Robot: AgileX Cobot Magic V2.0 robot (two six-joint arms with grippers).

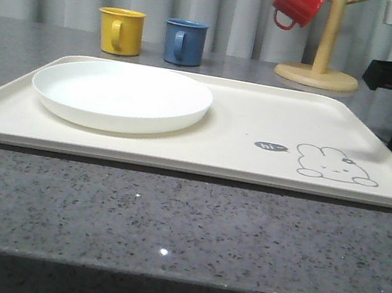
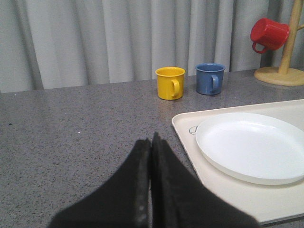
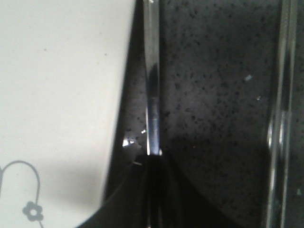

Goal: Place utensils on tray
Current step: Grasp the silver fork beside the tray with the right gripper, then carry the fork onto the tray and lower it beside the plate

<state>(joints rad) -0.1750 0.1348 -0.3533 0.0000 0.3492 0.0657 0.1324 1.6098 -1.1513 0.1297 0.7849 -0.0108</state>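
You have one cream tray (image 1: 253, 164), one white plate (image 1: 122, 95), three mugs: yellow mug (image 1: 120, 30), blue mug (image 1: 184, 41), red mug (image 1: 298, 3); one wooden mug stand (image 1: 320, 62), and two slim metal utensils (image 3: 152, 80) (image 3: 281, 118).

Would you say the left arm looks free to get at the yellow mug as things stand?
Probably yes. In the left wrist view the left gripper, jaws closed, faces the yellow mug across bare grey countertop. The tray and blue mug sit off to the side. It would need to open first.

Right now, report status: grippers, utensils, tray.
Left gripper shut, empty. Right gripper shut on a silver utensil beside the tray. White plate occupies tray's left.
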